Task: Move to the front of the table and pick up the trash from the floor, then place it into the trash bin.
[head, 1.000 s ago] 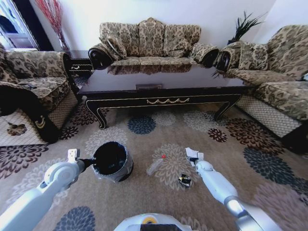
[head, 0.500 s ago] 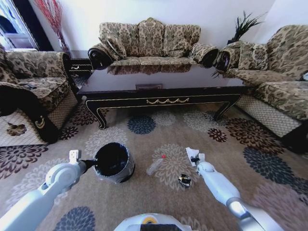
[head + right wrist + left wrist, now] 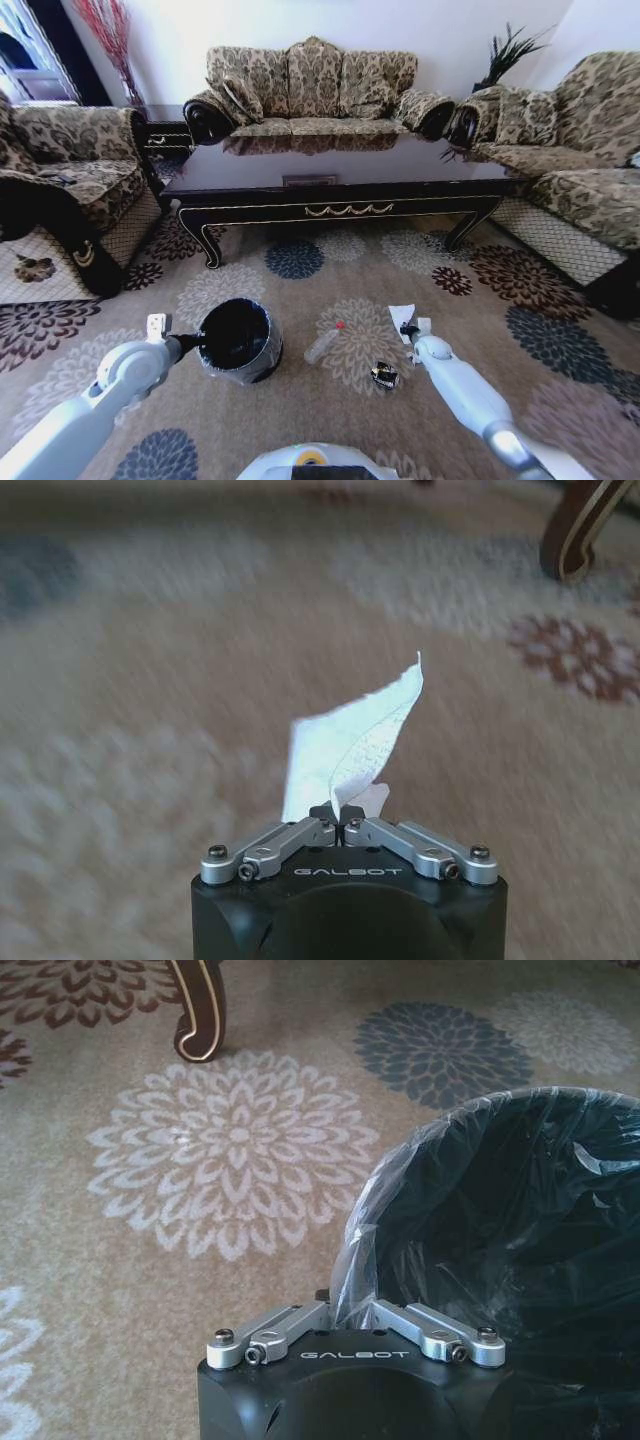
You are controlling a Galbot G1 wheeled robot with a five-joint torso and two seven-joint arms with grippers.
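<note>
Patterned sofas ring the long dark coffee table [image 3: 335, 190], and on this side of it the flowered carpet [image 3: 300, 260] is where the work goes on. The trash bin [image 3: 238, 340] stands on the carpet in front of the table's left end; the left tool [image 3: 350, 1312] is closed on its rim and the edge of its plastic liner [image 3: 365, 1250], holding it in place. Looking into the bin, I see only the dark lining; whether anything lies at the bottom I cannot tell.

Off to the right of the bin, the right tool [image 3: 341, 820] has its fingers together on the corner of a sheet of white paper [image 3: 350, 745], which stands up loosely from the pinch. Between the bin and that arm, a clear plastic bottle with a red cap [image 3: 325, 342] lies on the carpet, with a small dark crushed wrapper [image 3: 383, 375] just beside the right forearm.

The paper looks to me thinly caught, by one corner only; a quick swing toward the bin could let it flutter free or slip out short of the opening. The right arm, crossing low, might also knock the bottle and send it rolling. And the left grip is partly on the thin liner, so a tug could pull it off the rim.
</note>
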